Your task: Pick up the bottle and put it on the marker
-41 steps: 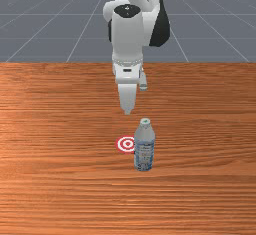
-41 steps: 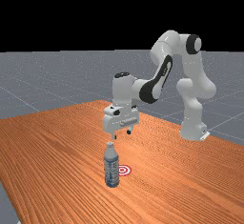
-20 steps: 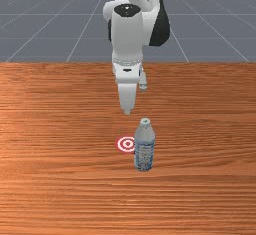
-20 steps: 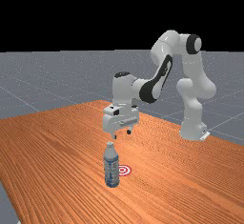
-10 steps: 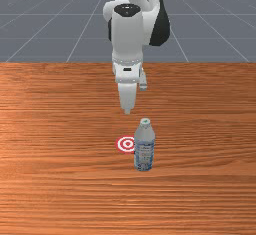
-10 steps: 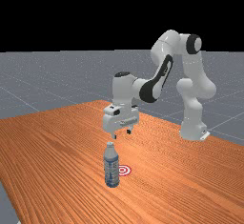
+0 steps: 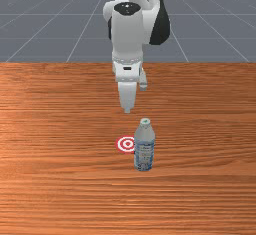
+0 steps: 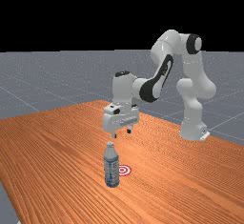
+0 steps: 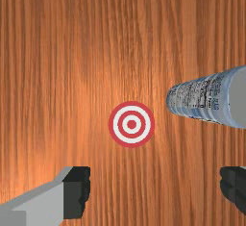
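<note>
Across the front view's lower part spreads the orange-brown worktop (image 7: 50, 179). Over it reaches the white and grey arm (image 8: 193, 68), its end effector (image 8: 121, 134) hovering released, fingers (image 9: 77, 191) wide apart. The bottle (image 7: 144, 151) stands upright on the wood, to the front view's right of the flat red-and-white marker (image 7: 127, 144), just beside it but not touching.

The tall, round, blue-and-white bottle (image 7: 144, 149) stands upright just beside the flat, round, red-and-white marker (image 7: 125, 144), blocking a low pass on the marker's side toward the front view's right. From the marker toward the front view's left, the bare orange-brown wooden table (image 7: 60, 154) leaves wide room; above the marker is open air.
</note>
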